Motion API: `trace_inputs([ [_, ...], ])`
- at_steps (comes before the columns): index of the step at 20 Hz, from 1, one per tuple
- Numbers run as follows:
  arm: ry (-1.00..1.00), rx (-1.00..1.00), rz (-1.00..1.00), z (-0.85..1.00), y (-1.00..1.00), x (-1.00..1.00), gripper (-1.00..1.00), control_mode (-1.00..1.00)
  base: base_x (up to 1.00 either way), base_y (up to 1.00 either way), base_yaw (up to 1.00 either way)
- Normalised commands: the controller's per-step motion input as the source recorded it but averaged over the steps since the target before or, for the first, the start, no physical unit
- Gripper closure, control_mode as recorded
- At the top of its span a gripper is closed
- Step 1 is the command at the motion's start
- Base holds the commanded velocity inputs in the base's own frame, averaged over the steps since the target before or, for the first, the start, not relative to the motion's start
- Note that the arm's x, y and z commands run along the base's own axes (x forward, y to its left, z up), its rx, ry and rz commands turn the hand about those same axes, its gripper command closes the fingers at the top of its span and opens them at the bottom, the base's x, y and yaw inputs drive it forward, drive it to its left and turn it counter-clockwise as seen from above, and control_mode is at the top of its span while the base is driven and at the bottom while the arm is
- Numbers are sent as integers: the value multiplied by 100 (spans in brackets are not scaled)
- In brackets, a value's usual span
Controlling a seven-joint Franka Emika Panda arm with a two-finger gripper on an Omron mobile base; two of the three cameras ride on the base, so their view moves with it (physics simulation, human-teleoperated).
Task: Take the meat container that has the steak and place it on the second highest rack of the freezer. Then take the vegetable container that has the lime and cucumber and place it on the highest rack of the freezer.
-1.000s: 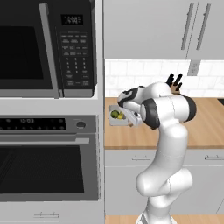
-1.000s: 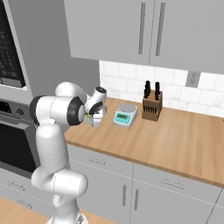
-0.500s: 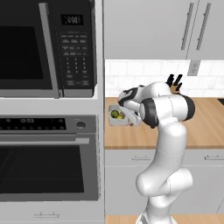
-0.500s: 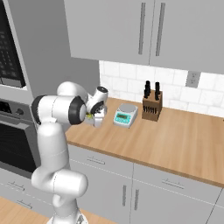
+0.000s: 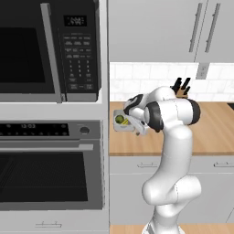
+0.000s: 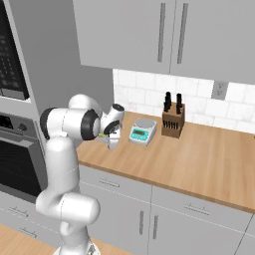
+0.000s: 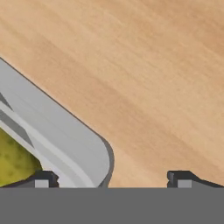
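Fingers spread wide over the vegetable container

The vegetable container [image 5: 122, 122] sits on the wooden surface [image 5: 215, 132] by the oven column – lime [image 5: 119, 119] inside; the fingers [image 7: 42, 179] straddle its rounded corner – one over the tray, one over bare wood.

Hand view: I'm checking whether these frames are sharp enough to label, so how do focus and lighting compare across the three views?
Hand view: soft, wood grain smeared, vegetable container rim blurred. Left base view: even flat light, lime readable, no glare. Right base view: crisp knife block, faint shadows under the scale.
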Motion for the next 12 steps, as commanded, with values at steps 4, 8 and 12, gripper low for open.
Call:
trace_inputs([
  [4, 0, -2, 0, -54, 0, 14, 100, -100, 0, 0, 0],
  [8, 1, 7, 0, -12, -7, 5, 100, -100, 0, 0, 0],
  [12, 2, 18, 3, 0, -38, 0, 100, -100, 0, 0, 0],
])
